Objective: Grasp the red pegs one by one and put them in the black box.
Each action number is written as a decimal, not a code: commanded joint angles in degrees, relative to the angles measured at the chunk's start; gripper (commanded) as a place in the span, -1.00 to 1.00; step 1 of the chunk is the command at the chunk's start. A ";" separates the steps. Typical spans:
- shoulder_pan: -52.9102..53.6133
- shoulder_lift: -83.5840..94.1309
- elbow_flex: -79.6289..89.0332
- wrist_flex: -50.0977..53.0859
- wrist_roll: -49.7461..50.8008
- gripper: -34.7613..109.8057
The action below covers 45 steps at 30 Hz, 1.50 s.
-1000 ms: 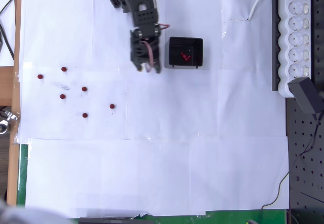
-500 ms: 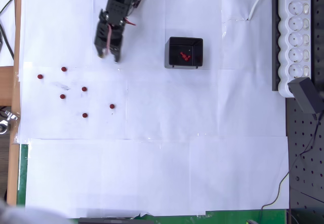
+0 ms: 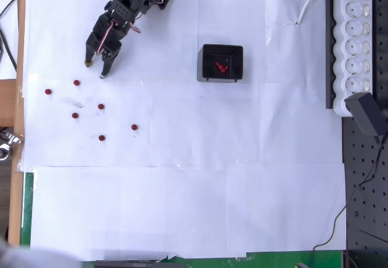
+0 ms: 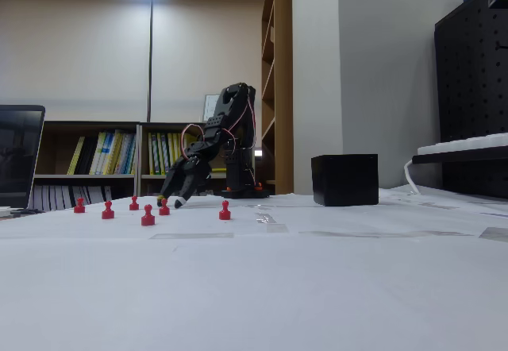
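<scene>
Several red pegs stand loose on the white paper at the left, among them peg (image 3: 76, 82), peg (image 3: 100, 106) and peg (image 3: 134, 127); the fixed view shows them in a loose group, such as peg (image 4: 148, 216) and peg (image 4: 225, 210). The black box (image 3: 237, 56) sits right of the arm with a few red pegs (image 3: 221, 68) inside; it also shows as the black box (image 4: 344, 179). My gripper (image 3: 96, 69) is open and empty, its tips pointing down-left, a short way up and right of the nearest peg. Low over the paper, my gripper (image 4: 171, 200) hangs just behind the pegs.
A white power strip (image 3: 354, 43) and a black pegboard (image 3: 367, 177) line the right side. The table's wooden edge (image 3: 20, 50) runs along the left. White paper (image 3: 194, 207) covers the near half. A laptop screen (image 4: 20, 152) stands at the left.
The arm has swung left, away from the black box, and its gripper now sits near the upper pegs. The pegs and box have not moved.
</scene>
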 commanded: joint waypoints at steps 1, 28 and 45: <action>1.23 6.06 5.89 -3.08 -0.79 -0.26; 3.69 15.47 12.39 -10.20 -0.79 -0.31; 3.96 17.67 13.97 -12.13 -1.23 -0.34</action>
